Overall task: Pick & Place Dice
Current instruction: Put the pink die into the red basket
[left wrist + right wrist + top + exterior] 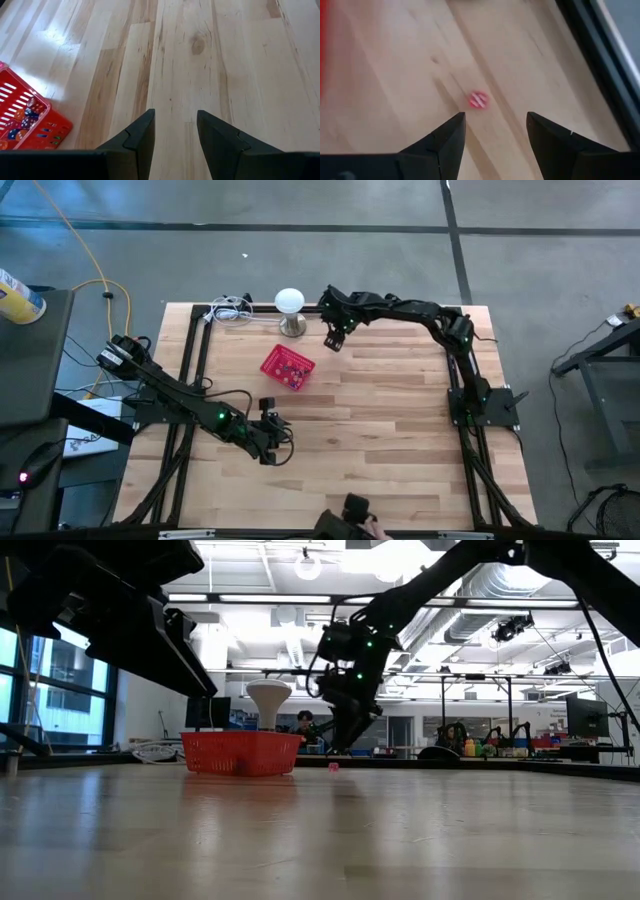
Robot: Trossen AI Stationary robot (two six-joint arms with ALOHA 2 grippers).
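- Dice: 1 pink die [479, 99] lies loose on the table [400, 440], just ahead of the right gripper [495, 125], whose jaws are spread and empty.
- Handling, I judge: tiny, light, hard, apt to skid; pinch 2 opposite flat faces.
- Other dice sit in the red basket [287, 367], near the table's far edge.
- Left gripper [175, 125] waits left of the table's middle, jaws spread, empty.

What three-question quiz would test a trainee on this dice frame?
1. True or false: the right pincer is shut on the pink die.
2. Where are most dice? A) red mesh basket B) bare table
3. Fill in: the left pincer hovers open over bare ____.

Key: 1 false, it is open and the die lies on the table ahead of it; 2 A; 3 wood.
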